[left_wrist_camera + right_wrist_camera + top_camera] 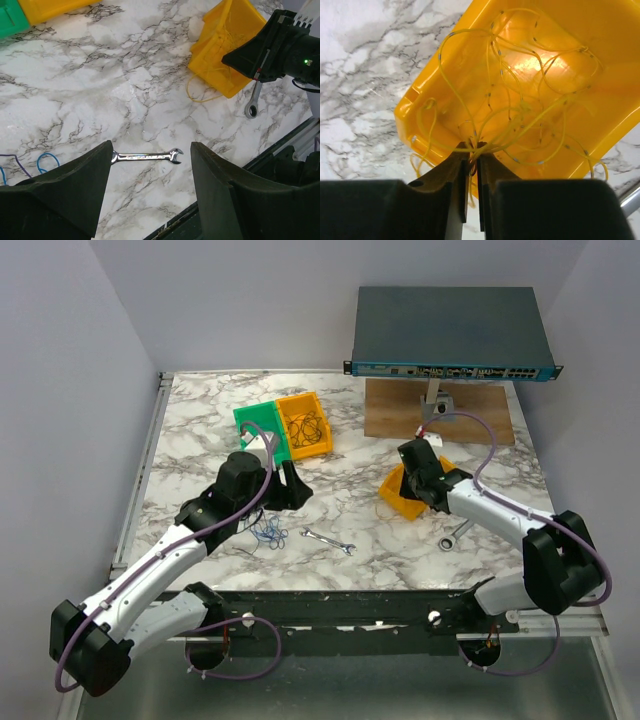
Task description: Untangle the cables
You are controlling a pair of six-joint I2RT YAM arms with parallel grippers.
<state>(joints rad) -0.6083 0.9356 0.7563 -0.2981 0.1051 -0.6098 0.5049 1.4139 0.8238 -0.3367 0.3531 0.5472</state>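
While your right gripper (pixel 474 155) pinched the yellow cables (pixel 520 110) heaped just ahead of it in the bin (pixel 600 30), your left gripper (pixel 151 147) hung open, so untangling likely called next for a slow backward pull.

We count three bins on the desk (pixel 200 435): one green bin (pixel 256 418) and two yellow ones, the far yellow bin (pixel 297 398) and the near yellow bin (pixel 396 497). We count two wrenches: one open-ended wrench (pixel 328 542) and one ring-headed wrench (pixel 455 537). The cables come in three colours, one bunch of each: blue cables (pixel 268 532), black cables (pixel 307 427) and yellow cables (pixel 520 110). We cannot count the strands in any bunch. We also count one network switch (pixel 450 335), one wooden stand (pixel 400 410) and two arms, the left arm (pixel 160 570) and the right arm (pixel 500 510).
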